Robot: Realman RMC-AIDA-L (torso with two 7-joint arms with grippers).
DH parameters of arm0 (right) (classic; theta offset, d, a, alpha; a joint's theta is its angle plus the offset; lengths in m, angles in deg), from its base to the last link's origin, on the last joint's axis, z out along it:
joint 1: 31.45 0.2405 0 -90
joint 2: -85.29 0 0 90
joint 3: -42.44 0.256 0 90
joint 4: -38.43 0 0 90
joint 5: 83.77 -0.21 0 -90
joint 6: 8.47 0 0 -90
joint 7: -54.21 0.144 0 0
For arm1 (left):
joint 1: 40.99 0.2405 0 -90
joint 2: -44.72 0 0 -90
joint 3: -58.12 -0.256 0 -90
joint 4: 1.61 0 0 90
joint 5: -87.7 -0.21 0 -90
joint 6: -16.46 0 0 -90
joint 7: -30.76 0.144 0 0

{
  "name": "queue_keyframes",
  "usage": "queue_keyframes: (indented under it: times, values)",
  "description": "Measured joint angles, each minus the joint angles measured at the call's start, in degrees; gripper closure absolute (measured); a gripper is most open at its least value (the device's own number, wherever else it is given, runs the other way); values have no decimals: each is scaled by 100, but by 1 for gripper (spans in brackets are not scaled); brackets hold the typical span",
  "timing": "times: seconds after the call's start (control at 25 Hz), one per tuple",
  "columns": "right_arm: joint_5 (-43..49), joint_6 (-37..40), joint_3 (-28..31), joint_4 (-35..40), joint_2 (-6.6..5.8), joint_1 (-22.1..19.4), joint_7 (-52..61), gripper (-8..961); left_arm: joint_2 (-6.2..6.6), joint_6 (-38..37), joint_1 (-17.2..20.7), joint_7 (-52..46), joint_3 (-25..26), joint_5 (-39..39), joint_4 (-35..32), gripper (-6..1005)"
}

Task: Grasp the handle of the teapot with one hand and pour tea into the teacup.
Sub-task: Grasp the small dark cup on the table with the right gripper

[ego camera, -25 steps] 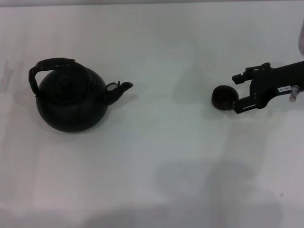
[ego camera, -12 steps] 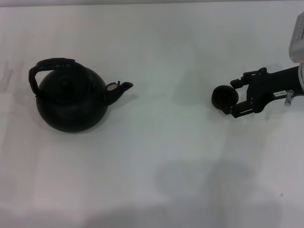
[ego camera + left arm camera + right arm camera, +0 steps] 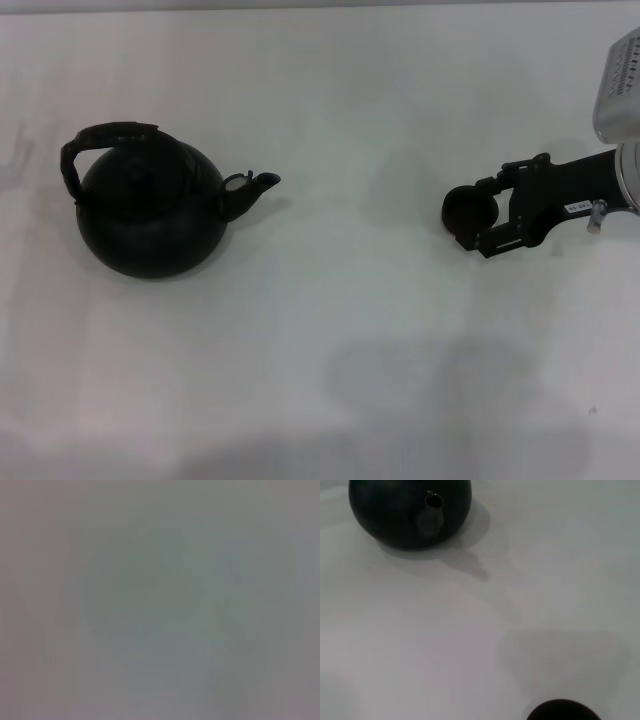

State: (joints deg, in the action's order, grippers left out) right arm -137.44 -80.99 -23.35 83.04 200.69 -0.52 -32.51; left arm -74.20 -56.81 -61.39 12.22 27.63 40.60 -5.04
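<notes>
**Right tool at the teacup, teapot alone on the left**

Head view: the teapot [image 3: 150,215] sits upright on the white worktop [image 3: 330,330], left side, spout [image 3: 252,189] aimed toward the robot's right. Handle [image 3: 100,140] arches over the lid, tipped toward the far-left side; nothing touches it.

The teacup [image 3: 471,213] is well apart from the teapot, on the right side of the worktop. The right tool [image 3: 487,217] reaches in from the right edge — its fingers sit on either side of the cup, one on the far side, one on the near side, still open, not yet closed on it.

Right wrist view: teapot [image 3: 410,510] seen spout-on, with the teacup rim [image 3: 563,710] just at the frame edge.

Left wrist view: blank grey haze — left tool not seen anywhere.
</notes>
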Motion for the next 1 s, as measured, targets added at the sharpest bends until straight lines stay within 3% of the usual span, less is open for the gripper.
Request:
queue_keyframes:
  times: [1.0]
  values:
    - [-583, 551, -818, -172, 0, -23, -80, 90, 9, 10, -36, 0, 0, -1, 0, 161]
